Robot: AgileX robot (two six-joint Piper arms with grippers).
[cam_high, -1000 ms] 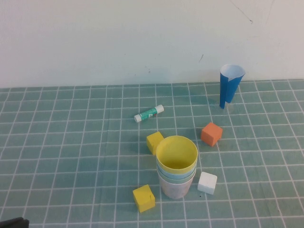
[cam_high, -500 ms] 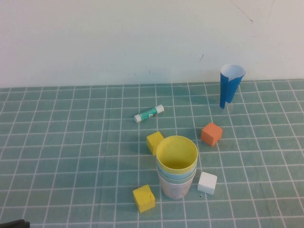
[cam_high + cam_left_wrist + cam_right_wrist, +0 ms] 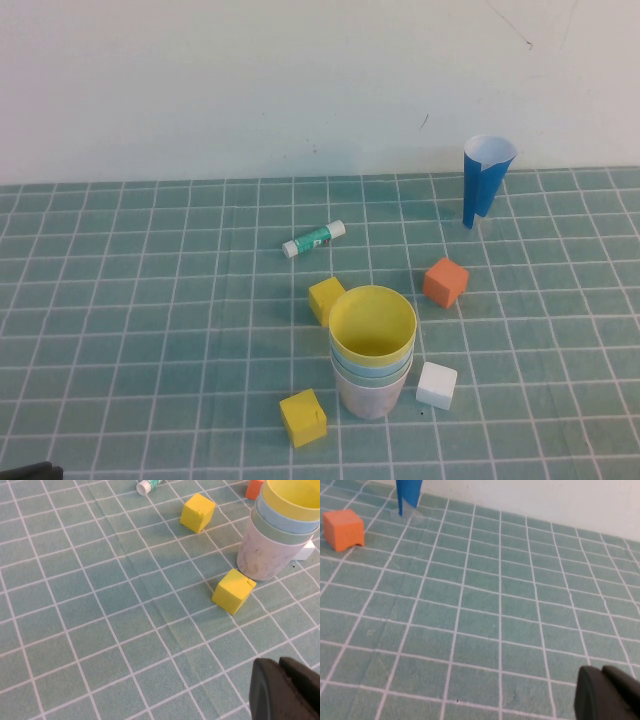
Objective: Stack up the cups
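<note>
Cups (image 3: 371, 350) stand nested in one stack just below the centre of the table (image 3: 150, 300), yellow on top, then light blue, green, and a pale speckled pink one at the base, so I judge the stacking done. Neither of my grippers is holding anything. My left gripper (image 3: 285, 690) is drawn low toward seven o'clock from the stack, well clear of it, and only a dark sliver of it shows at the bottom corner of the high view; its fingers look pressed narrow together with no gap, holding nothing. My right gripper (image 3: 607, 692) hangs over bare mat off toward the right, outside the high view altogether, and its fingers too seem closed on nothing. Both sit back, I think, so the stack stays undisturbed. Around the stack, a yellow cube (image 3: 303, 417) lies at seven o'clock, another yellow cube (image 3: 325, 297) at eleven just behind the rim, a white cube (image 3: 436, 385) at four, an orange cube (image 3: 445, 282) at two. A glue stick (image 3: 313, 239) lies further back, and a paper cone (image 3: 487, 178) stands by the wall. Inner cups show only their rims.
</note>
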